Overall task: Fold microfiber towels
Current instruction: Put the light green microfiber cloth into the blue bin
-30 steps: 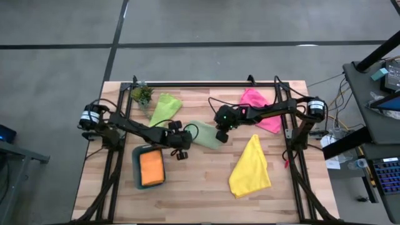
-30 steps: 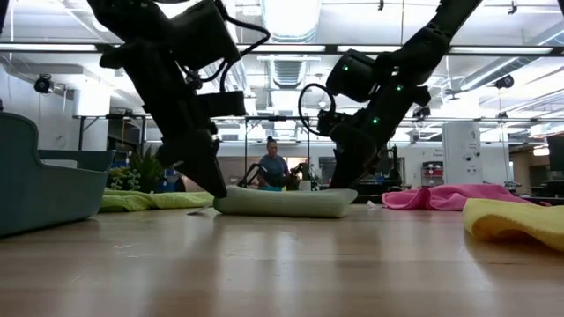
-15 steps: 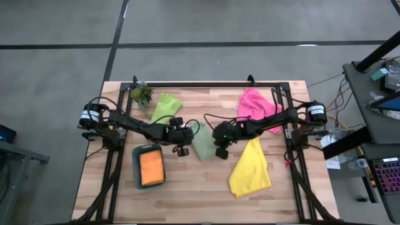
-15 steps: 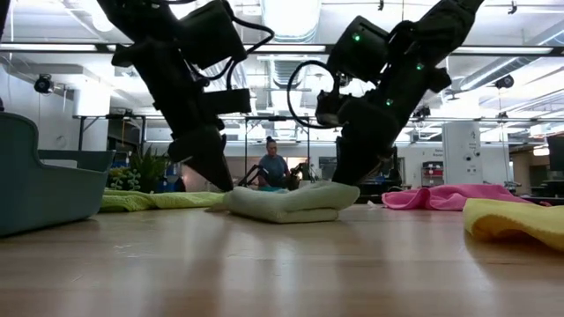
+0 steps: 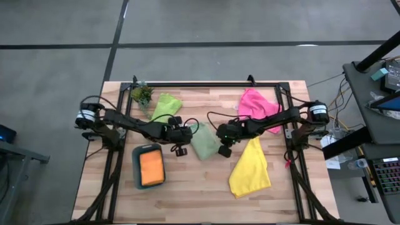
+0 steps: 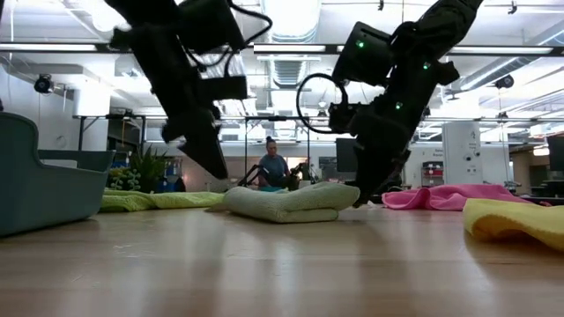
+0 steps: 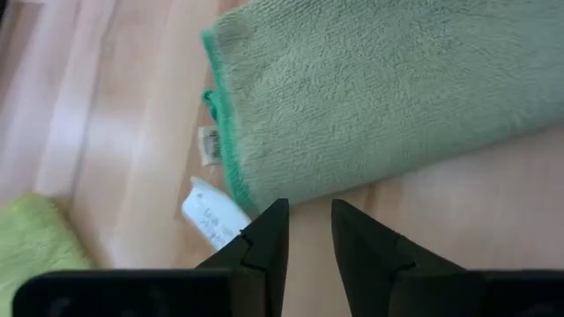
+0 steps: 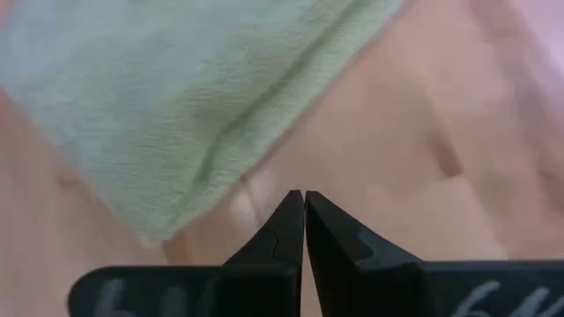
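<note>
The pale sage towel point(image 5: 205, 142) lies folded in a thick stack at mid-table, its lower layer flat on the wood; it also shows in the low view point(image 6: 286, 202). My left gripper point(image 7: 308, 220) hangs just off its left edge point(image 7: 225, 150), raised above the table point(image 6: 218, 172), narrowly open with nothing between its fingers. My right gripper point(image 8: 304, 198) is shut over bare wood beside the towel's right end point(image 6: 361, 198). The lime towel point(image 5: 164, 105), pink towel point(image 5: 256, 106) and yellow towel point(image 5: 251, 167) lie spread out. The orange towel point(image 5: 151, 167) lies folded in the tray.
A teal tray point(image 5: 137, 169) stands near the left front and a small potted plant point(image 5: 142, 95) at the far left. Black frame rails point(image 5: 287, 144) run along both sides of the table. Bare wood shows along the near edge point(image 5: 194, 200).
The sage towel has gone from a puffy folded pad to a thicker, doubled stack. My right gripper has swung toward the table's near edge along the towel's right end, staying shut. My left gripper has risen off the table beside the towel's left edge.
</note>
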You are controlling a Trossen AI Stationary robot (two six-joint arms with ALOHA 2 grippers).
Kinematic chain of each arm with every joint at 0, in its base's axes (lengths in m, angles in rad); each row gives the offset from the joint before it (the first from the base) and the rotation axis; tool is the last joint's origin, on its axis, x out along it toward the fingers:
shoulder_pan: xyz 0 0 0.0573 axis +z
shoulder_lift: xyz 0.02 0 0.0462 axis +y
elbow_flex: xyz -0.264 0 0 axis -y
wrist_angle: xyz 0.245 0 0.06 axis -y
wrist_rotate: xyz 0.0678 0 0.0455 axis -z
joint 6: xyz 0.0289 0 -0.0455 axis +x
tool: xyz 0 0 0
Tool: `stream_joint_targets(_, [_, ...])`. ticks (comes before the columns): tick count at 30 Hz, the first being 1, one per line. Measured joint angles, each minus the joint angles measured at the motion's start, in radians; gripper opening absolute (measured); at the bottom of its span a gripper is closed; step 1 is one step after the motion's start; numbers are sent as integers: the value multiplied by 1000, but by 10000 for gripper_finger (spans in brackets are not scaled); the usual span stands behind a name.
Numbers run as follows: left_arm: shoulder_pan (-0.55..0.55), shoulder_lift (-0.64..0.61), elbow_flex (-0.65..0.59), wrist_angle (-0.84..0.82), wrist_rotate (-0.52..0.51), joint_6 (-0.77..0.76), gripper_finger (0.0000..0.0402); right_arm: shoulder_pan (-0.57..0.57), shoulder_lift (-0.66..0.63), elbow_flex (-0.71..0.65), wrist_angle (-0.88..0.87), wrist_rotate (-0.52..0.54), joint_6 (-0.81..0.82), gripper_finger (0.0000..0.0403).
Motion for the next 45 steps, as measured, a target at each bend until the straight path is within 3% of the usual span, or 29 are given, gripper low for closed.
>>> stream_joint_targets(6, [-1, -89, 27, -67, 3, -20, 74, -27, -47, 12, -25, 10, 115, 9])
stream_joint_targets(11, [-13, -164, 11, -77, 13, -70, 74, -72, -57, 31, -18, -90, 191, 33])
stream_joint_targets(16, [-29, -186, -12, -73, 30, -138, 74, -103, -55, 32, 5, -94, 232, 95])
stream_joint_targets(25, [-61, -101, -67, 123, 81, -151, 74, -140, -50, 33, 98, -131, 271, 226])
stream_joint_targets(32, [-61, -3, -74, 197, 85, -154, 74, -138, 45, 34, 255, -206, 315, 288])
stream_joint_targets(39, [-61, 60, -75, 208, 85, -177, 74, -140, 147, 59, 324, -244, 332, 310])
stream_joint_targets(45, [-61, 80, -75, 232, 85, -178, 74, -139, 208, 70, 454, -361, 339, 283])
